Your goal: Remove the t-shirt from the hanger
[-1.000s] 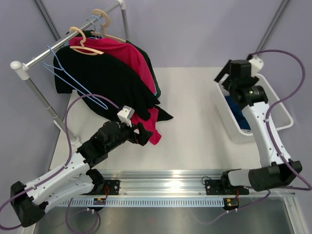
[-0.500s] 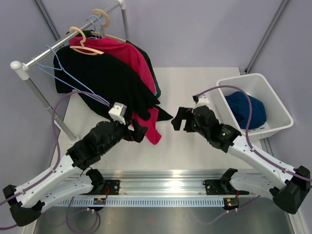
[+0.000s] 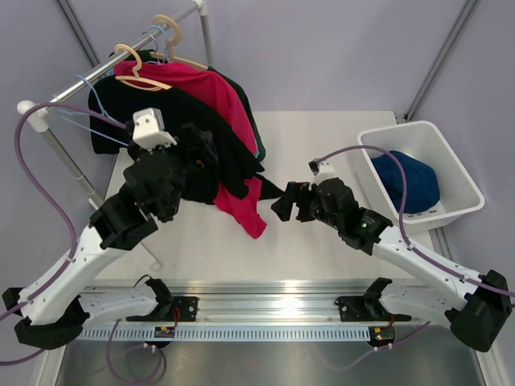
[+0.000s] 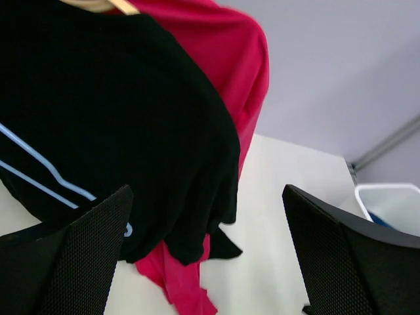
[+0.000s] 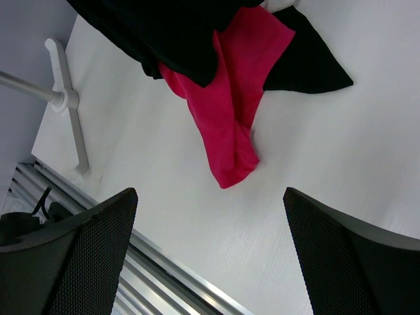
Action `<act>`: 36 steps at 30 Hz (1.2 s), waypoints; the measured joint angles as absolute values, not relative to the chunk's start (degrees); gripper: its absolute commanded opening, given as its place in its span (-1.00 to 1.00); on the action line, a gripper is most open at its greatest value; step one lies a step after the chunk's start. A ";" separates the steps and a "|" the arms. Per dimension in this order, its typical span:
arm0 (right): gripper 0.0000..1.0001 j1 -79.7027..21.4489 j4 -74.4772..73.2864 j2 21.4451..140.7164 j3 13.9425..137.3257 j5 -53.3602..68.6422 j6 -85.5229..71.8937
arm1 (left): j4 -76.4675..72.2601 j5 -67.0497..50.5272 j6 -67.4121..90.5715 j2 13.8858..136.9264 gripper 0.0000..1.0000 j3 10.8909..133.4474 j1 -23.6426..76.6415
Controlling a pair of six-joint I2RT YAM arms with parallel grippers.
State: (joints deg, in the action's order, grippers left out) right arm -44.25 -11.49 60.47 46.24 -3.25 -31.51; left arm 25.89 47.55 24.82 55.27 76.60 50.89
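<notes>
Two black fingers (image 5: 72, 256) with mesh-textured pads frame the right wrist view, spread wide and holding nothing. Below them lies the smooth white table (image 5: 308, 164). In the overhead view the right gripper (image 3: 282, 205) hovers low over that surface, just right of a crimson t-shirt (image 3: 241, 201). The shirt's soft, folded tail trails down to a point on the table, apart from the fingers. A flat black corner of cloth lies beside the tail.

The left gripper (image 3: 208, 149) is raised higher, its jaws likewise spread and empty. It faces the black t-shirt (image 4: 98, 118), a matte knit with rounded draping folds. In the wrist view the shirt's lower hem hangs between the two open pads, slightly beyond them. Whether they touch the cloth cannot be told.

The black t-shirt hangs from a pale wooden hanger (image 3: 137, 68) on a metal rail (image 3: 80, 84), in front of the crimson one. Thin blue wire hangers (image 3: 96, 112) hang beside it. Well to the right sits a white plastic bin (image 3: 455, 158) holding a crumpled navy garment (image 3: 410, 181).
</notes>
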 measured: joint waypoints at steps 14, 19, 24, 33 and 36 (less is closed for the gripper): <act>0.99 -44.25 -7.84 57.28 43.66 2.57 -32.69 | 31.35 64.66 22.17 77.56 0.97 98.61 50.89; 0.99 -44.25 -7.49 56.29 42.94 3.99 -33.10 | 31.62 67.59 21.45 80.84 0.93 100.86 49.91; 0.99 -44.25 -7.16 55.59 42.94 4.23 -33.21 | 31.97 69.08 21.89 82.21 0.98 100.86 47.44; 0.99 -44.25 -7.22 54.92 42.94 4.03 -32.91 | 28.34 67.31 24.64 82.06 0.98 95.53 39.09; 0.99 -44.25 -7.22 54.94 42.94 4.10 -32.88 | 25.85 67.09 23.55 82.15 0.98 93.91 37.43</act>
State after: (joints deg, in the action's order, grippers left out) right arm -44.25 -7.22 54.94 42.94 4.10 -32.88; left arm 25.85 67.09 23.55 82.15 93.91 37.43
